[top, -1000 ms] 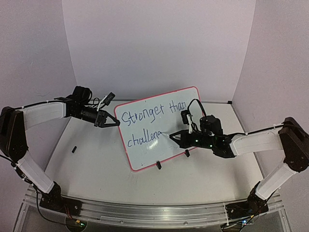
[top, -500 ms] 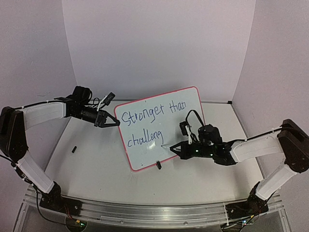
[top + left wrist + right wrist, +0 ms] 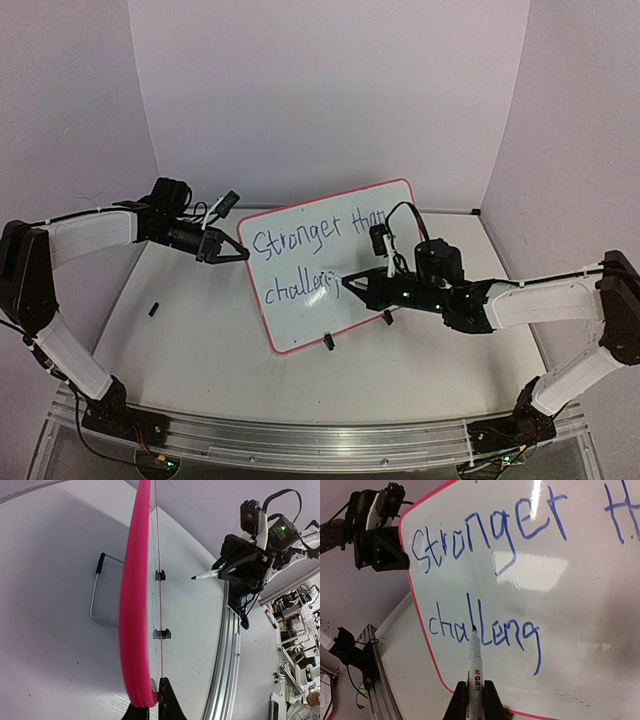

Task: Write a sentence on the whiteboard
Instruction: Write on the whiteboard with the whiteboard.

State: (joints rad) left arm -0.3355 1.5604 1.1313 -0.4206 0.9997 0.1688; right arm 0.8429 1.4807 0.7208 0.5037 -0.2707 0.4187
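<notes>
The whiteboard point(image 3: 300, 325) stands tilted at the table's middle on two black clip feet point(image 3: 328, 342). The blue sentence point(image 3: 300, 238) reads "Stronger than" and, below it, "challeng". My left gripper point(image 3: 241, 254) is shut on the board's left pink rim point(image 3: 134, 605), which shows edge-on in the left wrist view, the fingers point(image 3: 170, 705) pinching it. My right gripper point(image 3: 358, 287) is shut on a white marker point(image 3: 474, 665). Its tip points at the second line point(image 3: 485, 630). The left wrist view shows the marker point(image 3: 206, 574) tip a little off the board face.
A small black cap-like piece point(image 3: 153, 309) lies on the table at the left. A wire stand point(image 3: 95, 597) props the board from behind. Walls close in the back and both sides. An aluminium rail point(image 3: 300, 435) runs along the near edge.
The "g" was added after "challen". My right gripper swept down with the marker for the tail, then came back up and slightly left. The left arm and the board stayed still.
</notes>
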